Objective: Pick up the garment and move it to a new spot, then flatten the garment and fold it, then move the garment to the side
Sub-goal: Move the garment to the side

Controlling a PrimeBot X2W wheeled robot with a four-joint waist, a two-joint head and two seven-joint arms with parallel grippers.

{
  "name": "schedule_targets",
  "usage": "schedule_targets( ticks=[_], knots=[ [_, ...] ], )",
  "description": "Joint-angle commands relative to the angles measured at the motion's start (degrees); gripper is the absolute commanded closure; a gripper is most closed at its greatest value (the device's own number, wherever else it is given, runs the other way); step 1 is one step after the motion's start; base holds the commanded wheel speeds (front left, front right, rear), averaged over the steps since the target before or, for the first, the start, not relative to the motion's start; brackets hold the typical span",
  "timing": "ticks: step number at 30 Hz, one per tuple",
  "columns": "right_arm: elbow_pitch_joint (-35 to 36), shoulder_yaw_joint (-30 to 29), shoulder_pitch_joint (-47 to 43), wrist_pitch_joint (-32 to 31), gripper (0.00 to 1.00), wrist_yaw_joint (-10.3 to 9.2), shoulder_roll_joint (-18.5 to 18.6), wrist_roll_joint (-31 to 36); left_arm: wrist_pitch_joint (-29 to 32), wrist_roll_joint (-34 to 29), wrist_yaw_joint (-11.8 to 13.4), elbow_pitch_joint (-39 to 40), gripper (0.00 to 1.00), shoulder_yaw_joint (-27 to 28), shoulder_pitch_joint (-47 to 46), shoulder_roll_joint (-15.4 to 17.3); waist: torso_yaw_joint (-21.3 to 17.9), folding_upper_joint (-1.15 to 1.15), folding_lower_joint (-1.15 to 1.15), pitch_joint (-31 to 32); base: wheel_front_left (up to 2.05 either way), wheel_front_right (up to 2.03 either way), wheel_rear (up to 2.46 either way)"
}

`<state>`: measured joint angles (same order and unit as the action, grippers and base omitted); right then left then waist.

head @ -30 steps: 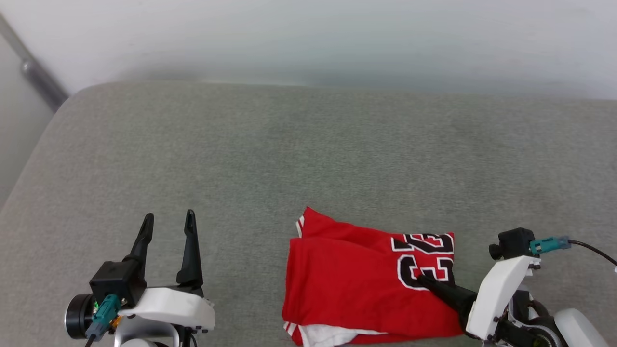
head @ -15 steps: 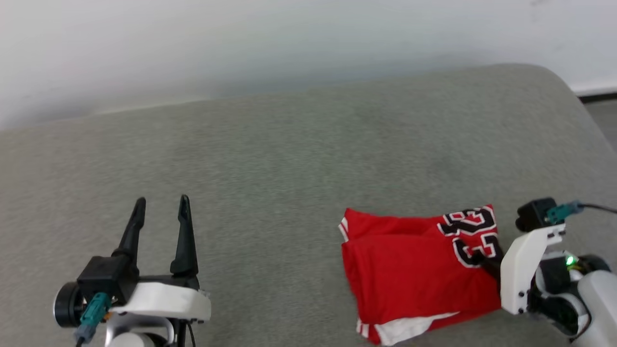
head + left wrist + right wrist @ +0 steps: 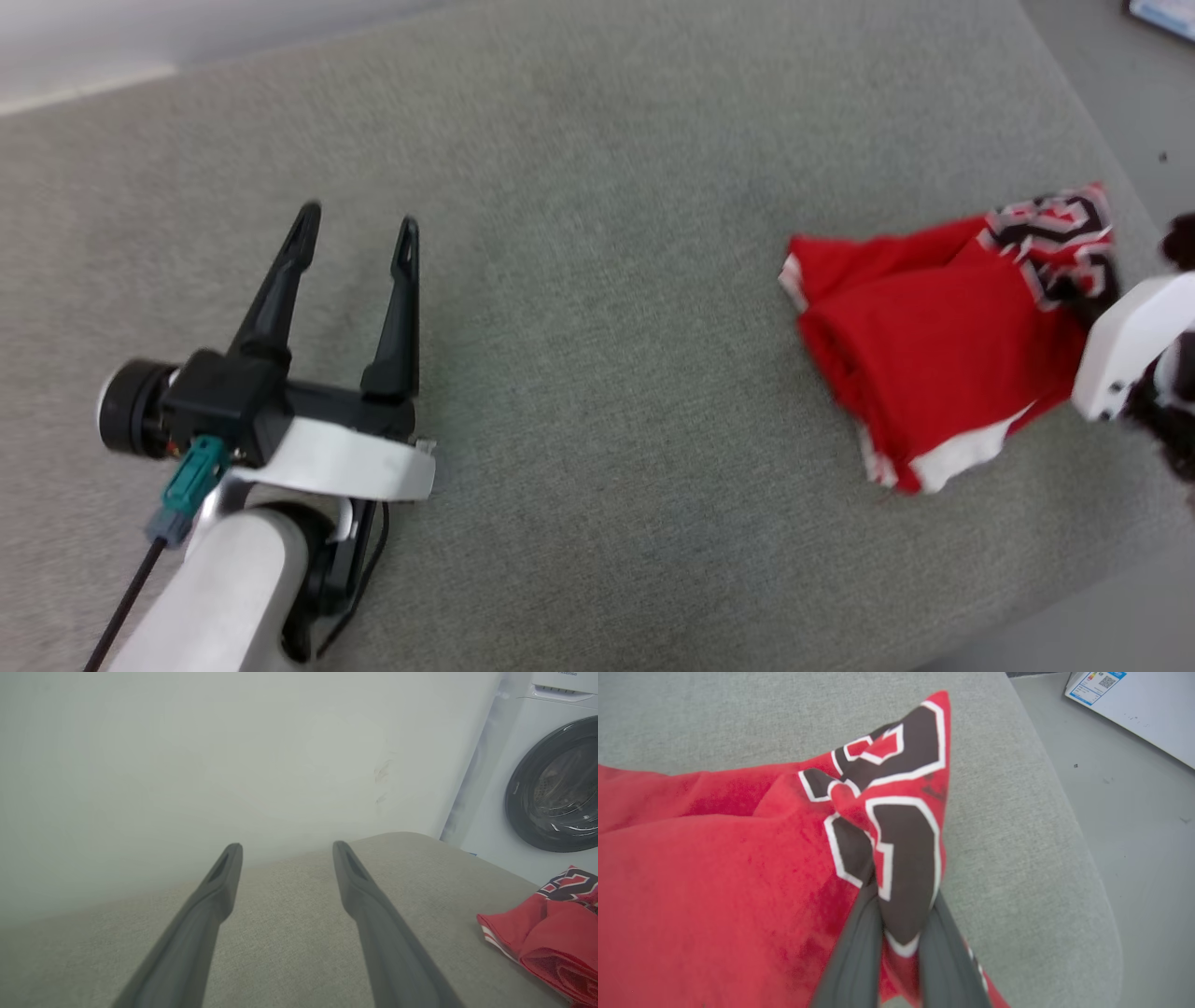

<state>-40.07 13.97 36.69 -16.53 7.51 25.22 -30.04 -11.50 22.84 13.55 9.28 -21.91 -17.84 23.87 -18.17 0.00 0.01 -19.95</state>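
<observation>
The garment (image 3: 934, 336), a red jersey with white trim and black numerals, lies folded and bunched near the right edge of the grey padded surface (image 3: 597, 373). My right gripper (image 3: 903, 891) is shut on the numeral corner, which is pulled up into a peak between its fingers (image 3: 859, 942). In the head view a dark finger of the right gripper shows over the numerals, beside its white wrist (image 3: 1125, 350). My left gripper (image 3: 357, 219) stands open and holds nothing, far to the left of the garment, above bare padding. The left wrist view has the left gripper (image 3: 286, 849) open and the garment (image 3: 551, 933) at the right.
The surface's rounded right edge (image 3: 1087, 882) drops to a grey floor (image 3: 1148, 812) just beyond the garment. A white appliance with a label (image 3: 1134, 700) stands on the floor. A washing machine (image 3: 551, 784) stands beyond the surface's far corner, and a pale wall (image 3: 187, 765) runs behind.
The head camera has swung right and down. My right gripper has kept its hold and drawn the garment towards the surface's right edge, bunching it. The left gripper has stayed open.
</observation>
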Motion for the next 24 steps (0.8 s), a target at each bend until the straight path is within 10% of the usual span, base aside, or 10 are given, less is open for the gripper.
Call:
schedule_targets(
  ticks=[1, 17, 18, 20, 24],
  knots=[
    [-3.0, -1.7, 3.9, 3.5, 1.00, -0.04, 0.9, 1.1, 0.9, -0.9, -0.9, 0.2, 0.00, -0.8, -2.9, 0.6, -2.2, 0.00, -0.01, -6.4, 0.00, 0.00, 0.00],
    [-19.9, -7.1, 16.5, 19.5, 1.00, -0.04, 4.7, 4.3, 3.7, -3.1, -4.3, -0.5, 0.00, -3.6, -13.1, 0.8, 1.2, 0.00, -0.01, -15.0, 0.00, 0.00, 0.00],
    [-20.8, -7.0, 17.0, 20.4, 0.86, -0.04, 4.2, 4.3, 3.6, -3.1, -4.3, -0.6, 0.00, -3.7, -13.2, 0.8, 1.3, 0.00, -0.01, -15.1, 0.00, 0.00, 0.00],
    [-22.4, -6.9, 17.7, 22.3, 0.00, -0.04, 3.7, 4.3, 3.5, -3.2, -4.4, -0.9, 0.00, -3.8, -13.2, 0.9, 1.5, 0.00, -0.01, -15.2, 0.00, 0.00, 0.00],
    [-25.9, -6.1, 18.4, 24.9, 0.00, -0.04, 3.6, 5.5, 3.0, -2.8, -4.3, -1.7, 0.00, -3.9, -12.4, 0.8, 2.2, 0.00, -0.01, -14.1, 0.00, 0.00, 0.00]
  ],
)
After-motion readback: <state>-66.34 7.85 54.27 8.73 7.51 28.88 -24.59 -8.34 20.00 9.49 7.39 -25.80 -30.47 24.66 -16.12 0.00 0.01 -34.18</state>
